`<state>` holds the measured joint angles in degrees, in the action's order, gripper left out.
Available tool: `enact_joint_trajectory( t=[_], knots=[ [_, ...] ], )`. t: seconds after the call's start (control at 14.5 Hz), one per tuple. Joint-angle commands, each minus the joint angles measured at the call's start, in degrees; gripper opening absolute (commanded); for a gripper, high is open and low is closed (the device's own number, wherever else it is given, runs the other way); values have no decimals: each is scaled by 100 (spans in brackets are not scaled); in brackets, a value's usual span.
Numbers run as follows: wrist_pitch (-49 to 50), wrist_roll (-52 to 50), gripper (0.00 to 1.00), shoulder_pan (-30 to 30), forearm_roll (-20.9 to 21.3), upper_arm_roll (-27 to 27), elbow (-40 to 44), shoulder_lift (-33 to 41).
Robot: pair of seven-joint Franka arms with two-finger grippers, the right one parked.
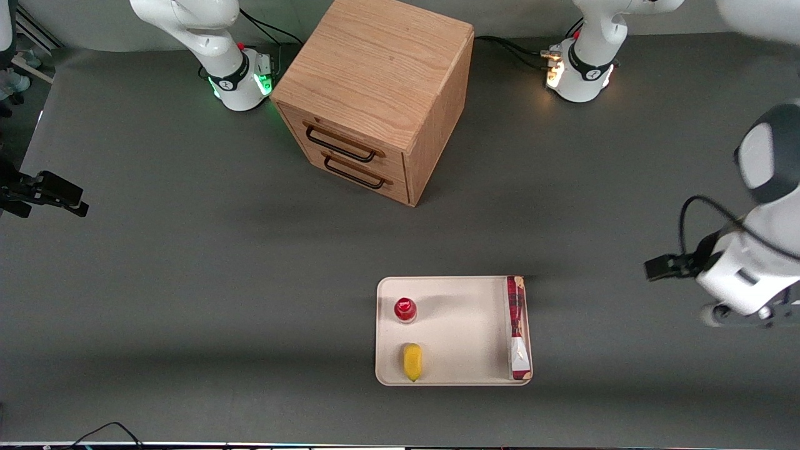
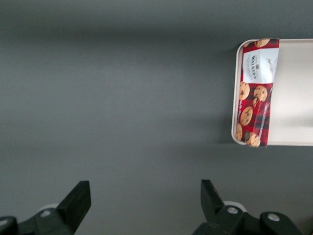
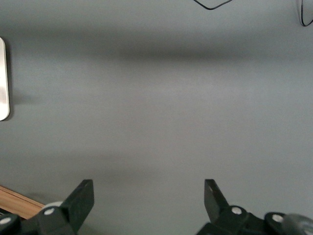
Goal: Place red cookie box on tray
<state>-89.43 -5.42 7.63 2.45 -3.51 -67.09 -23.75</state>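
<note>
The red cookie box [image 1: 516, 328] lies flat in the cream-white tray [image 1: 462, 331], along the tray's rim toward the working arm's end of the table. Its white end is nearer the front camera. My left gripper [image 2: 144, 196] is open and empty, hanging above bare grey table well apart from the tray, toward the working arm's end. Its hand shows in the front view [image 1: 728, 312]. The left wrist view also shows the box [image 2: 255, 93] with its cookie print, lying against the tray's rim [image 2: 235, 98].
A small red-capped bottle [image 1: 405, 309] and a yellow object [image 1: 412, 361] also sit on the tray. A wooden drawer cabinet [image 1: 375, 94] with two handles stands farther from the front camera. Grey table surrounds the tray.
</note>
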Motion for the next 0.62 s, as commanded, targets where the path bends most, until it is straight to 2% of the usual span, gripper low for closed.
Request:
enact_joint_trajectory(
  t=[0.0, 0.21, 0.55],
  knots=[
    [-39, 452, 100, 98, -60, -246, -1199, 1045],
    [-83, 533, 100, 89, -69, -405, -1780, 1627],
    [-92, 577, 100, 98, -315, -554, -1948, 1725]
  ],
)
